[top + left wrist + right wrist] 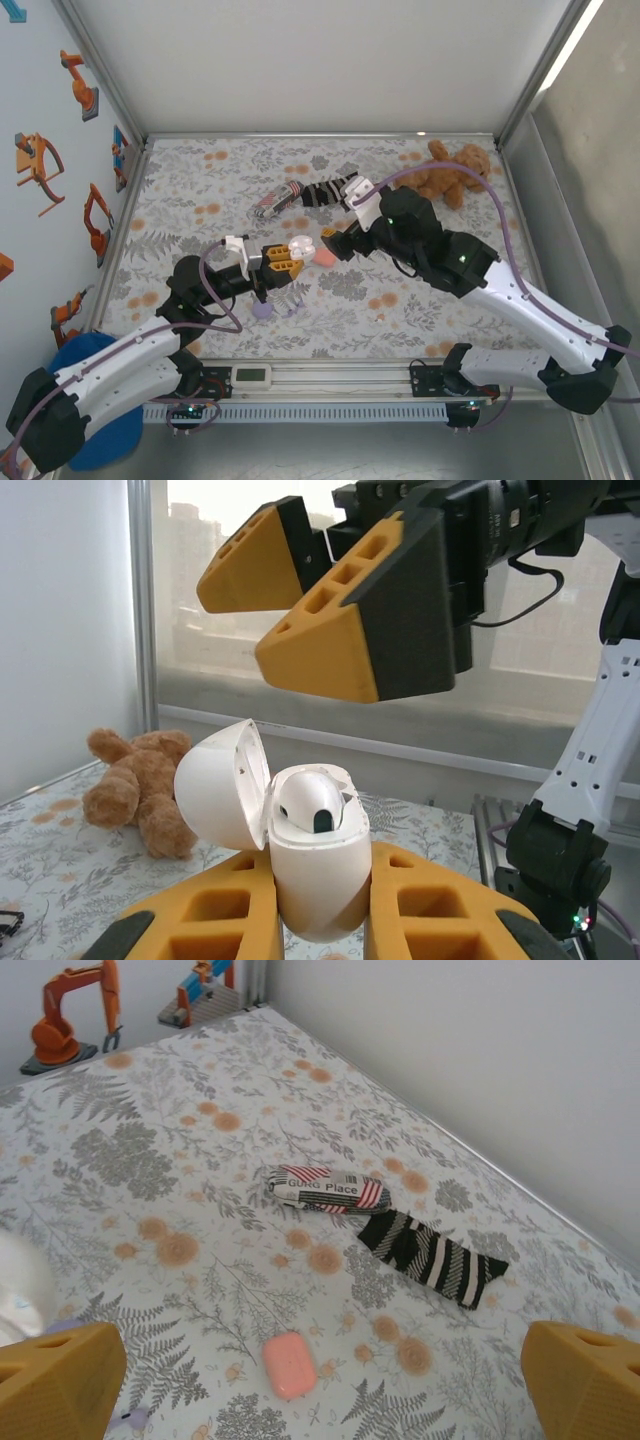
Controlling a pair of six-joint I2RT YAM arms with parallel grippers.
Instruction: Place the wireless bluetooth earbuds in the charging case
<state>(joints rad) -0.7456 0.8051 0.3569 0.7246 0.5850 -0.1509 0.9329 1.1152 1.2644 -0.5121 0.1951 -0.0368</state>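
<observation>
My left gripper (320,880) is shut on a white charging case (318,880), held upright between its orange fingers with the lid (218,785) swung open to the left. A white earbud (308,802) sits in the case's mouth. My right gripper (235,620) hangs just above the case, jaws wide apart with nothing between them. From above, the left gripper (285,258) and the case (300,245) meet the right gripper (325,242) over the middle of the table. Small pale purple pieces (265,310) lie on the cloth below the left gripper.
A salmon-pink bar of soap lies on the flowered cloth under my right gripper (325,1360). A rolled printed packet (325,1190) and a black striped sock (430,1255) lie farther back. A teddy bear (450,172) lies in the far right corner.
</observation>
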